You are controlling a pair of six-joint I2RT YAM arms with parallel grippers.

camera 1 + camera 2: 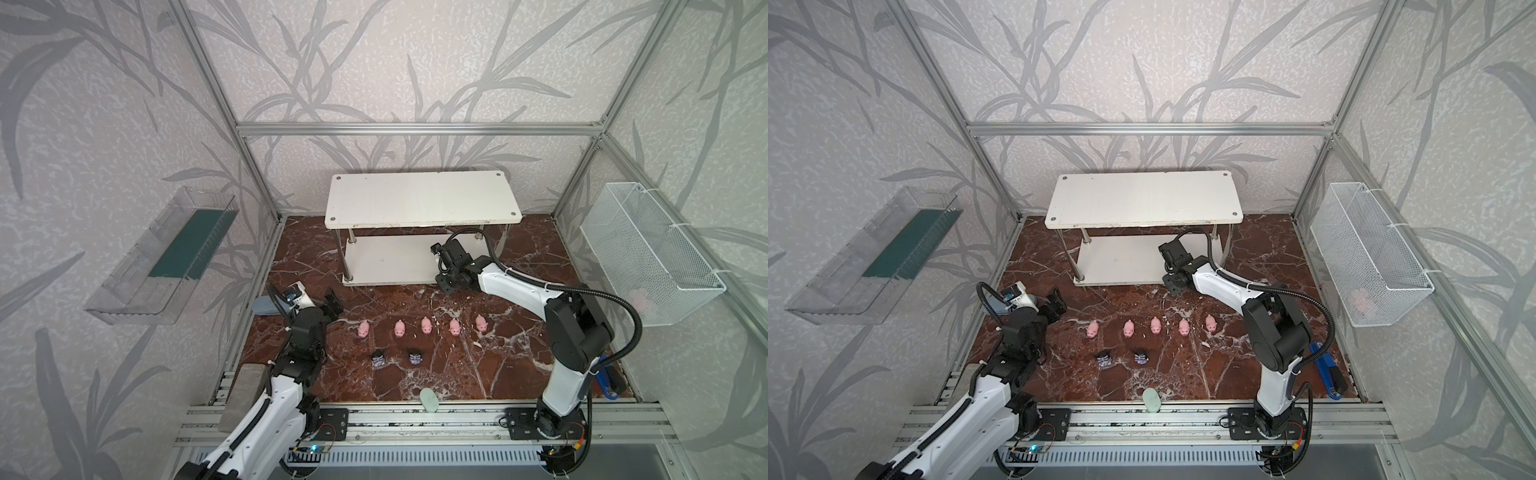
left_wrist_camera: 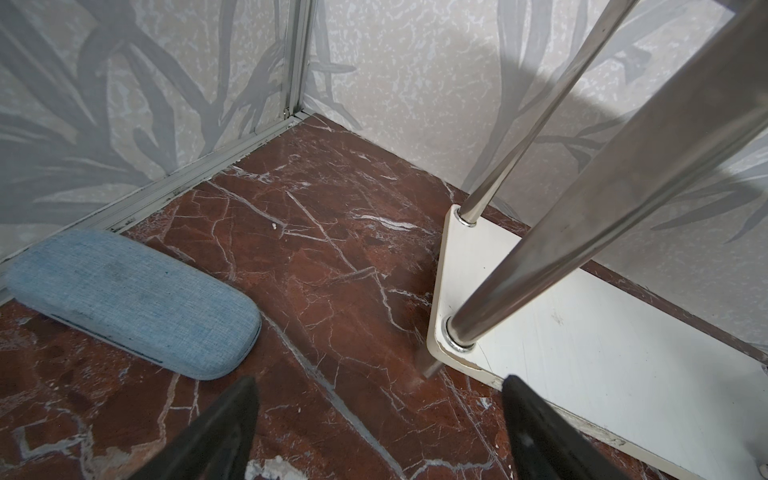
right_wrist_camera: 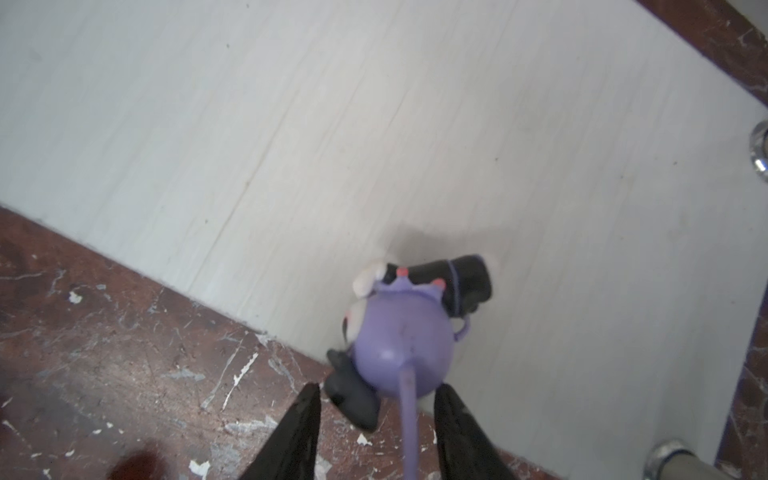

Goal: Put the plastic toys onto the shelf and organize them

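Note:
Five pink pigs (image 1: 426, 325) stand in a row on the marble floor, with two dark figurines (image 1: 378, 358) in front of them. The white two-tier shelf (image 1: 422, 199) stands at the back. My right gripper (image 3: 378, 390) is low at the front edge of the lower board (image 3: 291, 124), open. Just ahead of its fingertips a purple, black-eared figurine (image 3: 401, 349) rests on that edge, and neither finger touches it. In both top views the gripper (image 1: 445, 287) hides this figurine. My left gripper (image 2: 379, 379) hovers open and empty over the floor by the shelf's front-left post (image 2: 602, 208).
A grey-blue case (image 2: 133, 307) lies by the left wall, and a pale green oval (image 1: 429, 400) at the front edge. A clear tray (image 1: 162, 257) hangs on the left wall. A wire basket (image 1: 648, 253) hangs on the right. A blue object (image 1: 1329, 370) lies behind the right arm.

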